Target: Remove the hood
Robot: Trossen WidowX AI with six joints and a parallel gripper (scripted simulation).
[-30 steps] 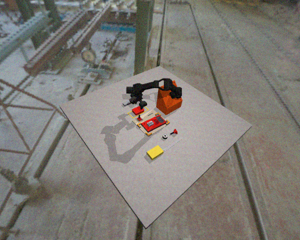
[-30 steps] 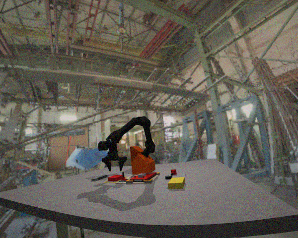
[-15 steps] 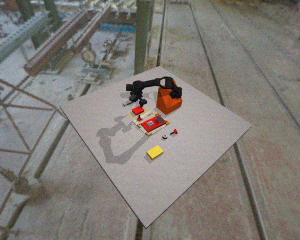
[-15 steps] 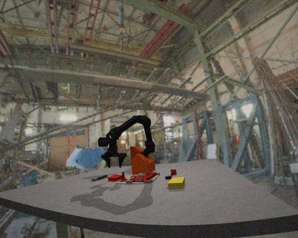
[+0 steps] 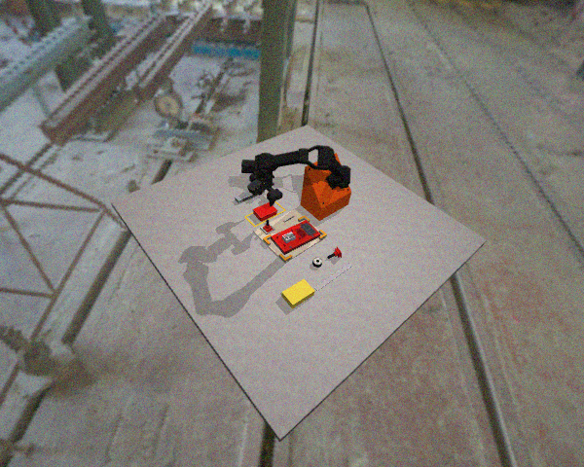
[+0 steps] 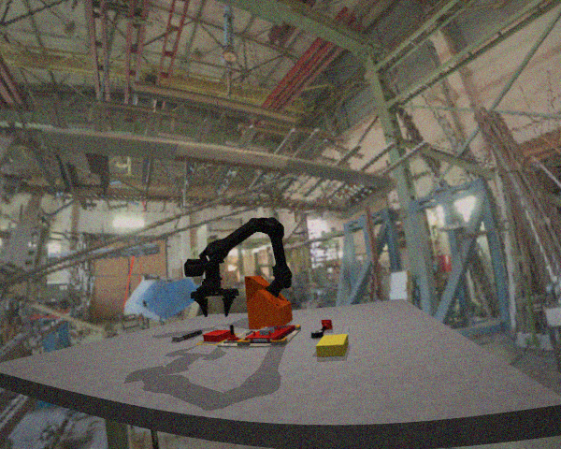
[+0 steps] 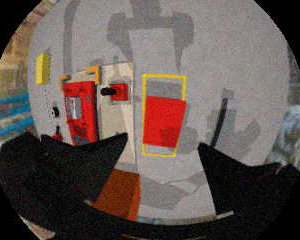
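The hood point(image 5: 265, 211) point(image 6: 216, 335) point(image 7: 164, 122), a flat red block, lies on the table within the yellow outline of the marked area point(image 7: 144, 90). In the wrist view its upper right corner overlaps the outline's right line; its height makes the exact edge hard to judge. The red toy car point(image 5: 282, 245) point(image 6: 290, 330) point(image 7: 88, 120) lies beside it with a grey engine block exposed. My gripper point(image 5: 263, 197) point(image 6: 216, 314) point(image 7: 164, 141) is open and empty, fingers pointing down, above the hood and touching nothing.
A small red part point(image 5: 267, 229) point(image 7: 121, 92) with a black peg sits between hood and car. A dark bar point(image 5: 244, 197) point(image 6: 186, 336) point(image 7: 220, 122) lies on the hood's other side. A yellow block point(image 5: 298, 292) point(image 6: 332, 343) point(image 7: 42, 69), a wheel point(image 5: 316, 262) and a red-and-black piece point(image 5: 337, 252) lie past the car.
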